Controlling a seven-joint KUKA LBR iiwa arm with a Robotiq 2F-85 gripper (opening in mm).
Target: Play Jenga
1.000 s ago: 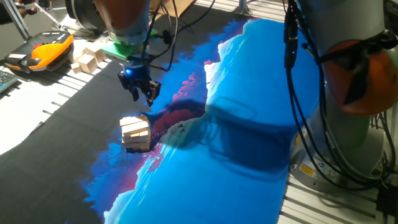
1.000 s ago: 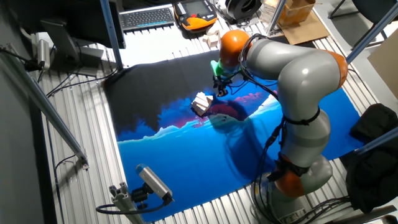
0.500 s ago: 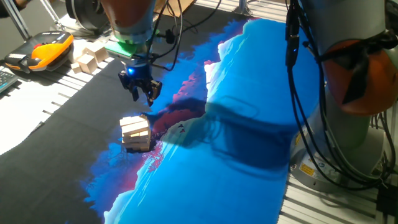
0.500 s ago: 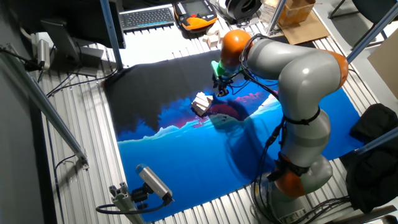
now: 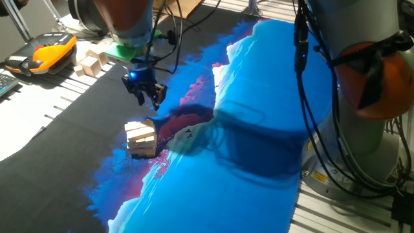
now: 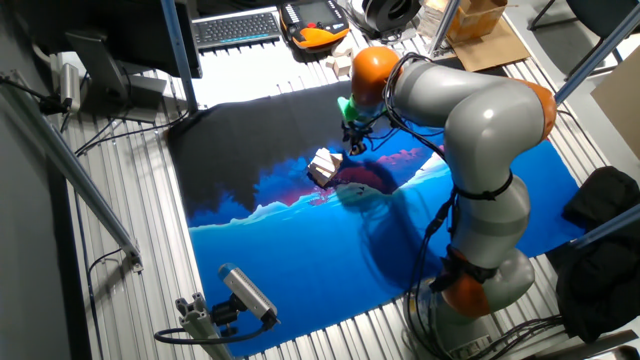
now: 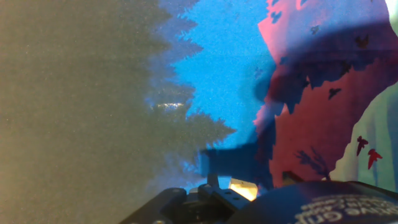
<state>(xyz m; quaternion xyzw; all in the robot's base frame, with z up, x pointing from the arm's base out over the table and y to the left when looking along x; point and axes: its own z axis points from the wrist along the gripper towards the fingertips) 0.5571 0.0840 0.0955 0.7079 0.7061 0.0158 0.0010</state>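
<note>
- The Jenga [image 5: 140,138] [image 6: 323,166] tower is sitting upright on the printed mat [image 5: 259,129] [image 6: 300,230], right about where the black part meets the blue and pink print, toward the keyboard-side edge of the worktop.
- The gripper [image 5: 147,96] [image 6: 352,142] hangs in the air just past the tower, clear of it and not touching any block.
- Fingers point down with a small gap between the tips, so the jaws look slightly apart and empty, though the fixed views are pretty coarse, so don't quote me.
- Hand view is mostly mat, with a pale bit at the bottom edge that might be a block; can't really tell.
- A loose cluster of wooden blocks [image 5: 92,61] [image 6: 343,64] sits off the mat near the far corner, next to an orange pendant [image 5: 44,53] [image 6: 315,22].
- A keyboard [image 6: 237,26] lies along that same far edge.
</note>
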